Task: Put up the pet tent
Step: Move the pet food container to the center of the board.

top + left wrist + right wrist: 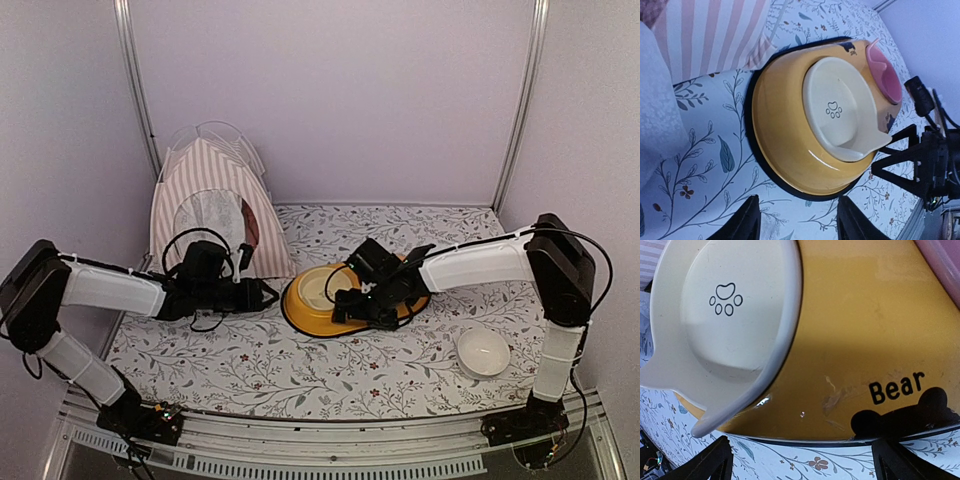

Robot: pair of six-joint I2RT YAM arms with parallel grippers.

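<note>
Striped pet tent (200, 180) stands, far-left tabletop (250, 370) corner; left claw (800, 215), right claw (802, 452) released, flanking yellow bowl (772, 125): rim grasp likely next.

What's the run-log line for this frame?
pet tent: upright, back-left corner | left gripper: open, empty, between tent and yellow bowl | right gripper: open, over yellow bowl

Yellow bowl (865, 315) reads "Bear"; cream dish (705, 340) inside shows a paw print
</note>
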